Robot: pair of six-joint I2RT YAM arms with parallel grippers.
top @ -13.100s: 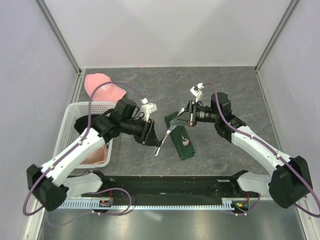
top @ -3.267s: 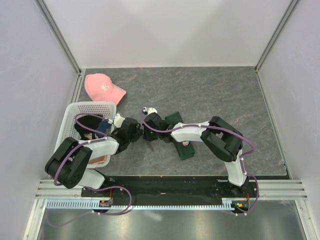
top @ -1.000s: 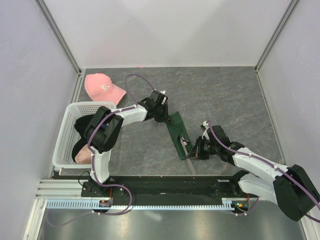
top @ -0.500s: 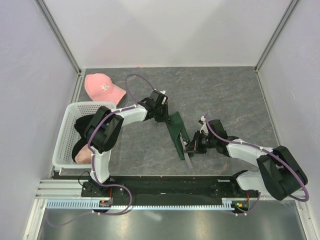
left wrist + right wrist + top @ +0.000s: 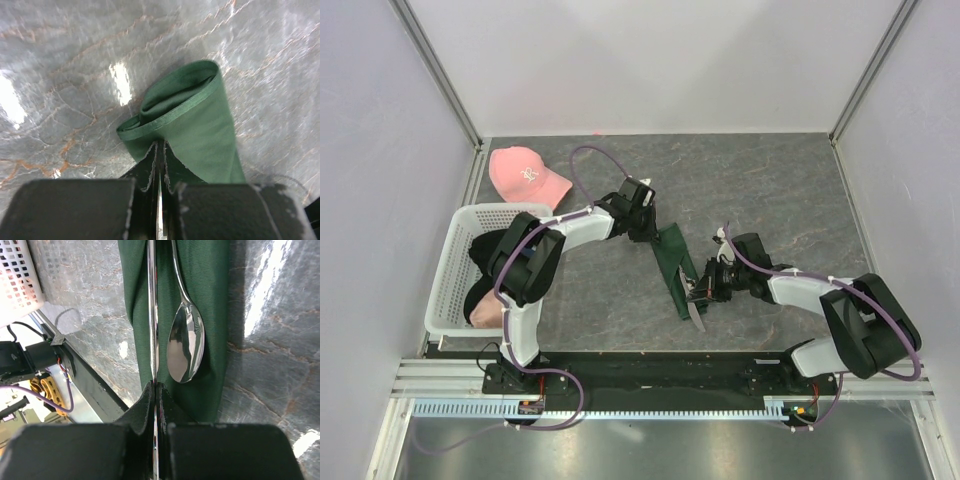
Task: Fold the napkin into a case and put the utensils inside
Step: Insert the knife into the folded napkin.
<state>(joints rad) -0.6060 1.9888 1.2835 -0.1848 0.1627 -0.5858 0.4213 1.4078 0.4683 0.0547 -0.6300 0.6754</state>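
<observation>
Your right gripper (image 5: 155, 386) is clamped on the slim utensil (image 5: 151, 315) (probably a knife), which runs straight ahead along the case (image 5: 210, 300) beside the spoon (image 5: 186, 347). Your left gripper (image 5: 160, 149) pinches the case's far end.

Pale lilac walls (image 5: 650, 60) surround a grey, veined stone tabletop (image 5: 770, 180) catching bright glare.
</observation>
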